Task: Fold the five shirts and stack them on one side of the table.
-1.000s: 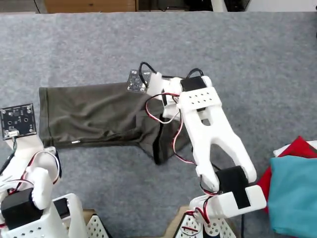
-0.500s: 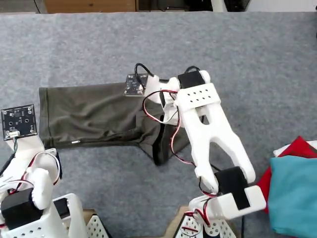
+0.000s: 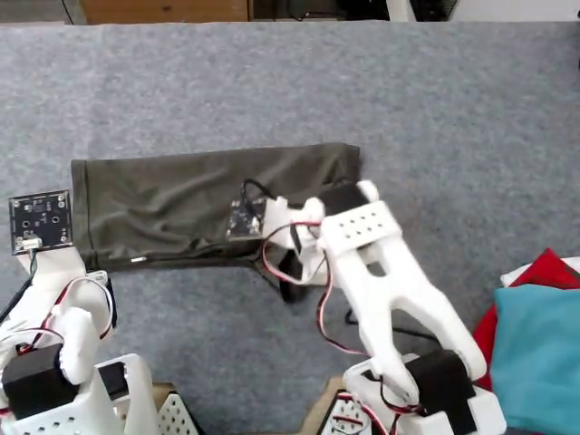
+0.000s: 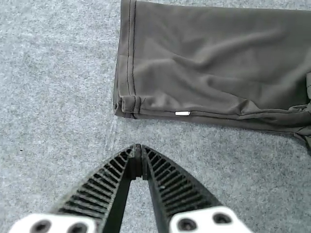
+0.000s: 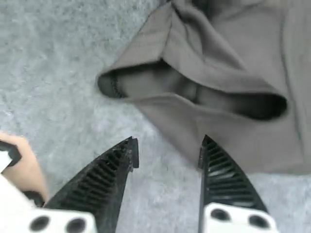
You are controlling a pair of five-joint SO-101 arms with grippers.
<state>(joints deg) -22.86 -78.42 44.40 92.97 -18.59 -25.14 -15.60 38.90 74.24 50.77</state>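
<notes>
A dark olive shirt [image 3: 181, 199] lies folded into a long band across the left and middle of the grey table. My right arm [image 3: 362, 236] hangs over the shirt's near right end. In the right wrist view my right gripper [image 5: 168, 148] stands open just above a bunched sleeve [image 5: 218, 73], holding nothing. My left arm [image 3: 54, 299] sits at the front left, beside the shirt's near left corner. In the left wrist view my left gripper [image 4: 137, 151] is shut over bare table, a short way from the shirt's hemmed corner [image 4: 127, 104].
A pile of other shirts lies at the right edge, with a teal one [image 3: 539, 353] on top of a red one [image 3: 544, 272]. The grey table [image 3: 408, 91] stretches bare behind the olive shirt and between it and the pile.
My right arm has drawn back from the shirt's far edge toward the front of the table, uncovering the far right corner. The left arm has barely moved.
</notes>
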